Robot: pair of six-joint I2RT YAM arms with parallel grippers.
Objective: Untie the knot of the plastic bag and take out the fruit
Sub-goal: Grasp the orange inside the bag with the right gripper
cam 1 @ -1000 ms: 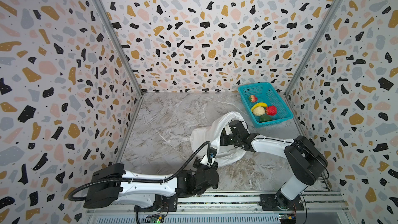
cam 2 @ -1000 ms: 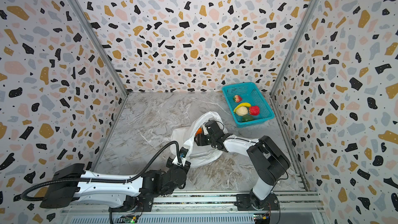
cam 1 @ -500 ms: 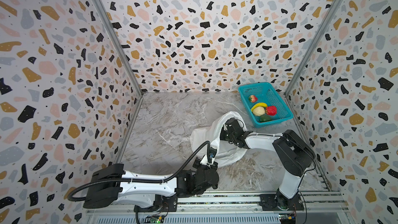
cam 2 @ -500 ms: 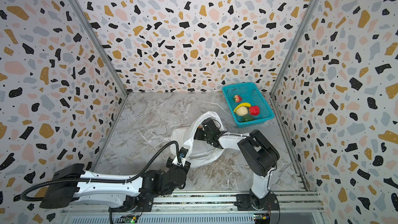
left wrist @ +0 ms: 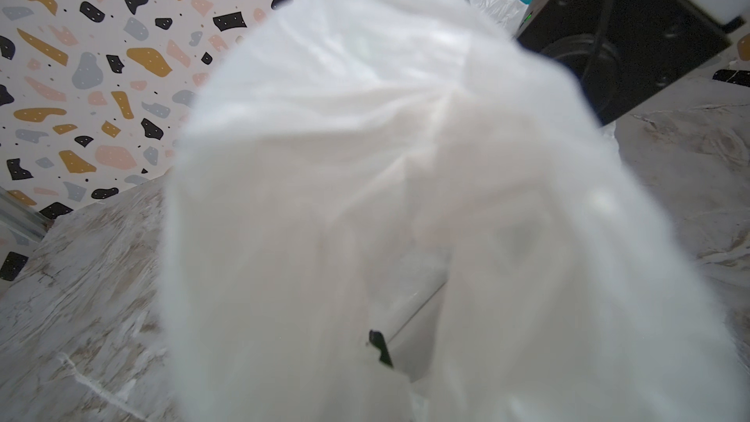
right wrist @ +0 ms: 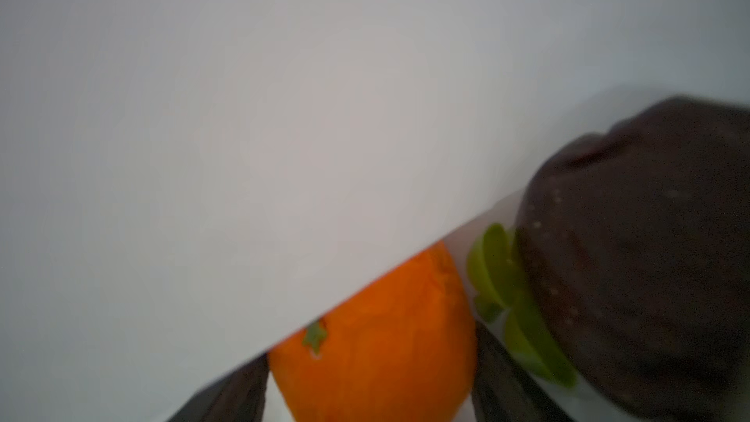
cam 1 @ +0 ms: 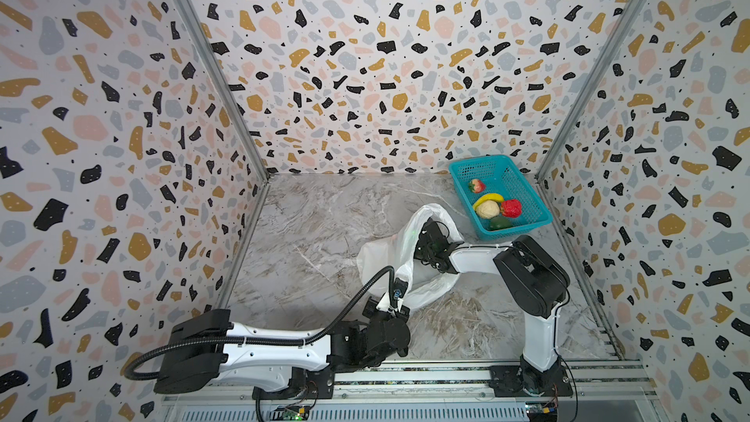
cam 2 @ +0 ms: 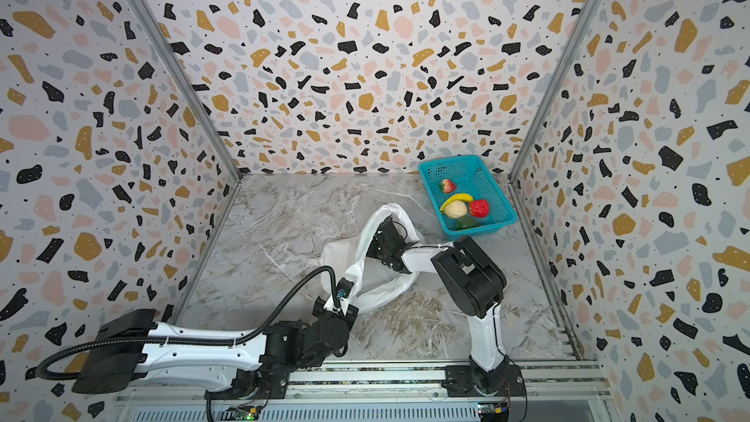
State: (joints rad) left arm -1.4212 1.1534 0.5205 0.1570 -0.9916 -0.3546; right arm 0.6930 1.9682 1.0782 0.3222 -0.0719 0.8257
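The plastic bag [cam 1: 377, 261] lies open on the floor [cam 1: 324, 237] right of centre, just near-left of the teal basket [cam 1: 523, 180]; inside, the orange [right wrist: 385, 310] sits beside a dark purple-brown fruit [right wrist: 629, 278]. The right gripper [right wrist: 369, 347] is deep in the bag's mouth, reaching left from a raised elbow, jaws wide astride the orange; whether they clamp it I cannot tell. The left gripper [cam 1: 399, 290], pinched tight on the bag's near edge, caps an arm lying low along the near rail [cam 1: 446, 375].

Likely a lab test cell: terrazzo-print panels [cam 1: 385, 54] and aluminium corner posts [cam 1: 219, 75] boxing in a marble-print tabletop [cam 1: 324, 229], a metal mounting rail [cam 1: 426, 377] along that tabletop's front edge.
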